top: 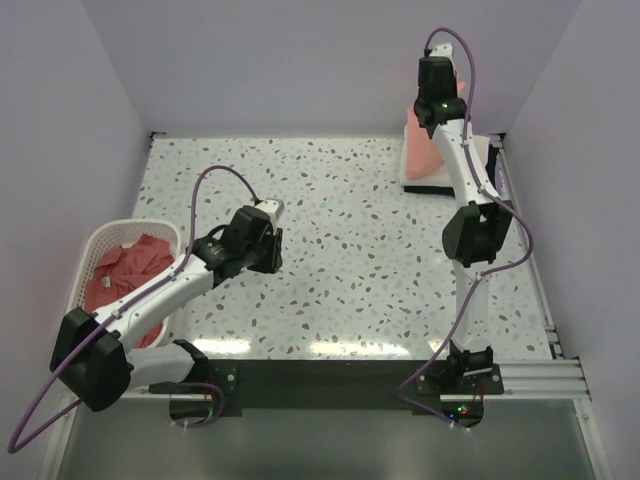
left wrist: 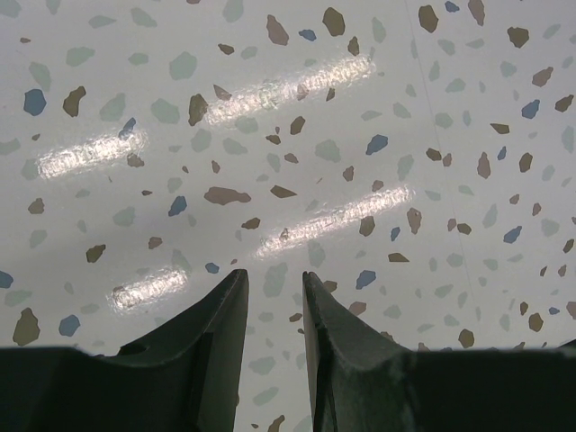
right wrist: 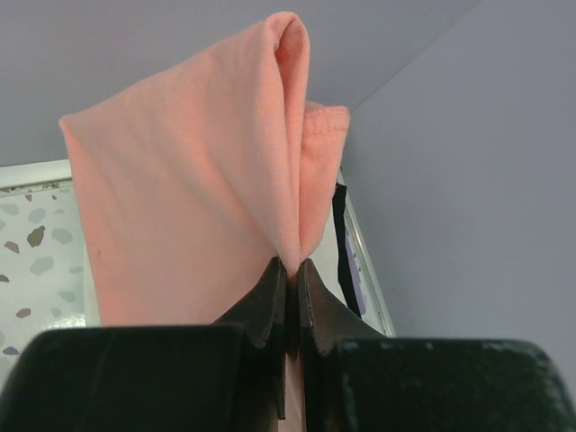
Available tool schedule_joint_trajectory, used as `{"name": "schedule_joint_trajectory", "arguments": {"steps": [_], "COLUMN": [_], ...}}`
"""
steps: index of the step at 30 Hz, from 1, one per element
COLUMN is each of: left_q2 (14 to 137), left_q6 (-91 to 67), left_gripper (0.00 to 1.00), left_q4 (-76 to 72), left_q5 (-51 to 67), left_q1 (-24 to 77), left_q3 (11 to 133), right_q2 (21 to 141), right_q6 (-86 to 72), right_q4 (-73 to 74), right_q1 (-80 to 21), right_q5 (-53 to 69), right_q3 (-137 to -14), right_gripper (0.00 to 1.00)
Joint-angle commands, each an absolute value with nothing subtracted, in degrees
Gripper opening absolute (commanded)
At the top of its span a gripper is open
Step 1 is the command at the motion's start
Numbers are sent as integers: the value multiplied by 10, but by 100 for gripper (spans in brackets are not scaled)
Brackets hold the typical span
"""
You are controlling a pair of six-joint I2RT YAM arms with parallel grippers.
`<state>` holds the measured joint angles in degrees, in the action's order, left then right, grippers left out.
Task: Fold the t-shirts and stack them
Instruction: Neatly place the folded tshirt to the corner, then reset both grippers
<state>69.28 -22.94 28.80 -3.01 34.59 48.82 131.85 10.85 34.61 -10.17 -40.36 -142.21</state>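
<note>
My right gripper (top: 433, 112) is raised at the far right corner and shut on a folded salmon-pink t-shirt (top: 422, 150). The shirt hangs over a stack of folded shirts. In the right wrist view the jaws (right wrist: 291, 266) pinch a fold of the shirt (right wrist: 180, 207), with the cloth bunched above the tips. My left gripper (top: 260, 250) hovers over the bare speckled table left of centre. In the left wrist view it (left wrist: 274, 281) is empty, with its jaws a little apart. More crumpled salmon-pink shirts (top: 128, 272) lie in the white lattice basket (top: 92, 248) at the left edge.
The speckled table (top: 350, 250) stretches between the two arms. Lilac walls close in the back and both sides. A metal rail (top: 545, 300) runs along the table's right edge, and the arm bases sit on a black strip at the near edge.
</note>
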Motion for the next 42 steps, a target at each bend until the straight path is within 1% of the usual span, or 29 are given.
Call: {"name": "schedule_joint_trajectory", "arguments": {"steps": [1,7,8,9,10,11,12,13,14,20,25,30,31,32,33,39,41,42], "left_q2": [691,700,701,701,703,705,706,708,710,710,709,705,703,702,701,688,688,688], "left_q6": [-221,-222,-221,-221,-222,-222,-222,-222,-221,-221,-222,-222,-222,-222,-222,-227,-227,-227], "left_gripper": [35,35,35,35,35,35,35,35,35,35,35,36,36,36,36,36,36,36], "left_q4": [271,271,270,270,270,269,269,269,269,268,265,264,264,264,263,261,259,259], "left_q5": [-22,-21,-20,-19,-19,-18,-17,-17,-15,-11,-4,-3,-3,-3,-3,-4,-3,-3], "left_q1": [341,340,339,339,338,338,338,337,336,333,329,325,324,324,323,323,323,323], "left_q3": [482,482,482,482,482,482,482,482,482,482,483,483,483,484,484,484,486,486], "right_q2": [1288,1317,1328,1333,1339,1343,1342,1339,1337,1306,1222,1122,1081,1061,1035,862,805,784], "right_q6": [102,80,77,73,64,60,53,41,38,-12,-71,-129,-147,-154,-158,-200,-234,-238], "right_q4": [311,307,305,305,305,308,311,313,315,352,352,338,330,323,314,258,244,238], "right_q1": [-83,-51,-41,-35,-30,-23,-20,-19,-20,-21,-21,-36,-47,-55,-63,-161,-212,-213], "right_q5": [-394,-373,-372,-372,-371,-369,-369,-367,-362,-326,-273,-218,-213,-203,-200,-196,-193,-183], "right_q3": [-1415,-1402,-1400,-1400,-1399,-1400,-1398,-1397,-1394,-1397,-1300,-1141,-1114,-1059,-1029,-789,-709,-682], "right_gripper": [0,0,3,25,40,69,84,96,99,99,99,99,99,99,99,99,99,99]}}
